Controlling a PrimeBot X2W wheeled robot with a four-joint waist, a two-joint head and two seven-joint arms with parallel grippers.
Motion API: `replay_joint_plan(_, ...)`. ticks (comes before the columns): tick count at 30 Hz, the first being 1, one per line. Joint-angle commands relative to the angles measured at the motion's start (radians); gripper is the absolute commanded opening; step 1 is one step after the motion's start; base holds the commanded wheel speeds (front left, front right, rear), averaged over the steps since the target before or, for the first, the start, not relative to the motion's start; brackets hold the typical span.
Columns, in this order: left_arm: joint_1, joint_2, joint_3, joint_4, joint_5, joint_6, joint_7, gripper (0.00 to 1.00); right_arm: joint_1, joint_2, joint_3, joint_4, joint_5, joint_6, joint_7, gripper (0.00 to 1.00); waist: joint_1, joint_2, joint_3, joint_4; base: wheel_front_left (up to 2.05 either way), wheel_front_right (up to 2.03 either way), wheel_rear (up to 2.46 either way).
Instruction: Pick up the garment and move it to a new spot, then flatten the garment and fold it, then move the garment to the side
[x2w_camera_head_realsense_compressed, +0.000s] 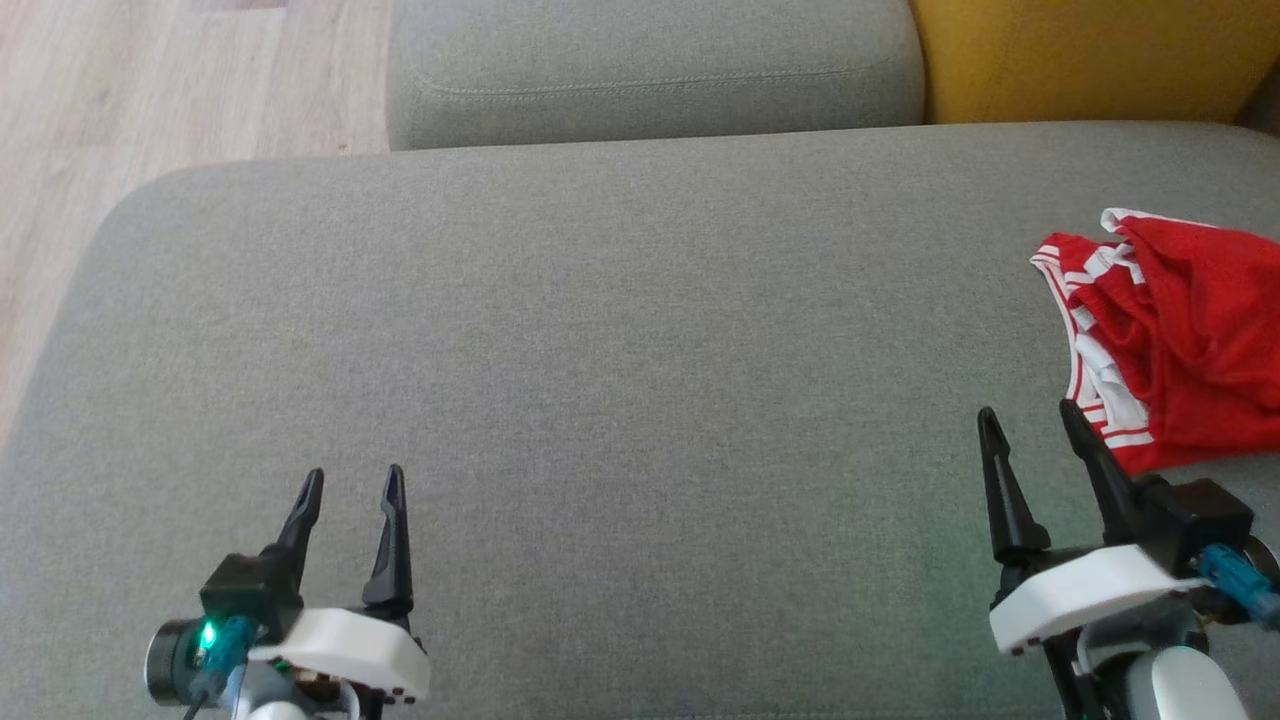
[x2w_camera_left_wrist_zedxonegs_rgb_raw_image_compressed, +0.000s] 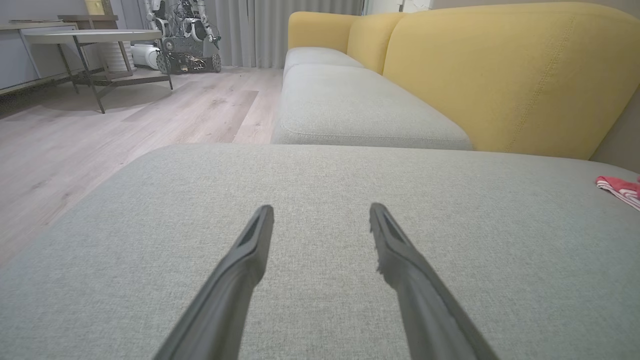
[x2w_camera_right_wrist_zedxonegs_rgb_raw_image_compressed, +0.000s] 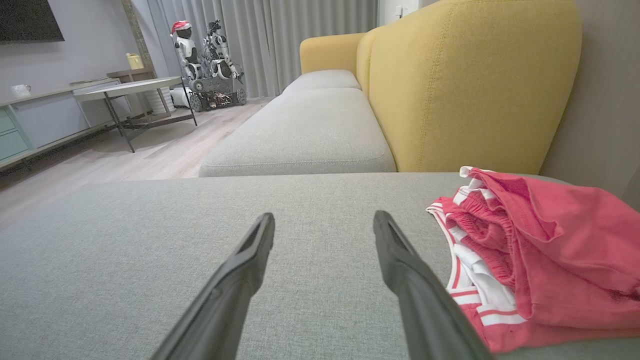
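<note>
The garment (x2w_camera_head_realsense_compressed: 1190, 330) is a red piece with white stripes, lying crumpled at the right edge of the grey sofa cushion (x2w_camera_head_realsense_compressed: 620, 330). In the right wrist view the garment (x2w_camera_right_wrist_zedxonegs_rgb_raw_image_compressed: 545, 260) sits just right of my fingers, apart from them. My right gripper (x2w_camera_head_realsense_compressed: 1030, 420) hovers open at the lower right, its tips just left of the garment's near hem. At the lower left my left gripper (x2w_camera_head_realsense_compressed: 352, 480) stands open over bare cushion, far from the cloth. A sliver of the garment (x2w_camera_left_wrist_zedxonegs_rgb_raw_image_compressed: 620, 187) shows at the right edge of the left wrist view. Both grippers (x2w_camera_left_wrist_zedxonegs_rgb_raw_image_compressed: 321, 212) (x2w_camera_right_wrist_zedxonegs_rgb_raw_image_compressed: 324, 220) hold nothing.
A second grey seat cushion (x2w_camera_head_realsense_compressed: 650, 70) lies beyond the near one, with the yellow sofa back (x2w_camera_head_realsense_compressed: 1090, 55) at the far right. Wood floor (x2w_camera_head_realsense_compressed: 150, 90) runs along the left. A table (x2w_camera_right_wrist_zedxonegs_rgb_raw_image_compressed: 130, 87) and another robot (x2w_camera_right_wrist_zedxonegs_rgb_raw_image_compressed: 205, 55) stand far across the room.
</note>
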Motion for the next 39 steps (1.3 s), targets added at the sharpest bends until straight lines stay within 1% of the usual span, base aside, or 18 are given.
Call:
replay_joint_plan(1, -0.046, 0.018, 0.028, -0.024, -0.005, 0.008, -0.003, 1.00, -0.032, -0.003, 0.028, -0.043, -0.004, -0.001, 0.002, 1.00, 0.0000, 0.0000, 0.002, 0.003, 0.00, 0.00, 0.00)
replay_joint_plan(8, -0.055, 0.013, 0.023, -0.015, -0.013, 0.005, -0.004, 1.00, -0.030, -0.003, 0.029, -0.045, -0.001, -0.001, 0.005, 1.00, 0.0000, 0.0000, 0.006, 0.016, 0.00, 0.00, 0.00)
replay_joint_plan(9, -0.002, -0.001, -0.006, 0.014, -0.008, 0.000, 0.000, 0.00, 0.000, 0.000, 0.002, -0.004, 0.000, 0.000, 0.003, 0.00, 0.0000, 0.0000, 0.006, 0.016, 0.00, 0.00, 0.00)
replay_joint_plan(12, 0.012, -0.010, -0.007, 0.060, -0.010, -0.002, 0.000, 0.00, 0.008, 0.001, 0.004, 0.045, 0.002, 0.000, 0.003, 0.00, 0.0000, 0.0000, 0.006, 0.016, 0.00, 0.00, 0.00)
replay_joint_plan(14, 0.015, -0.012, -0.006, 0.064, -0.018, -0.003, 0.002, 0.00, 0.011, 0.001, 0.004, 0.049, 0.010, 0.000, 0.002, 0.00, 0.0000, 0.0000, 0.006, 0.016, 0.00, 0.00, 0.00)
replay_joint_plan(39, -0.019, -0.027, 0.064, 0.067, -0.289, -0.056, 0.072, 0.00, -0.024, -0.013, -0.002, 0.086, 0.325, 0.000, 0.007, 0.00, 0.0000, 0.0000, 0.004, 0.009, 0.00, 0.00, 0.00)
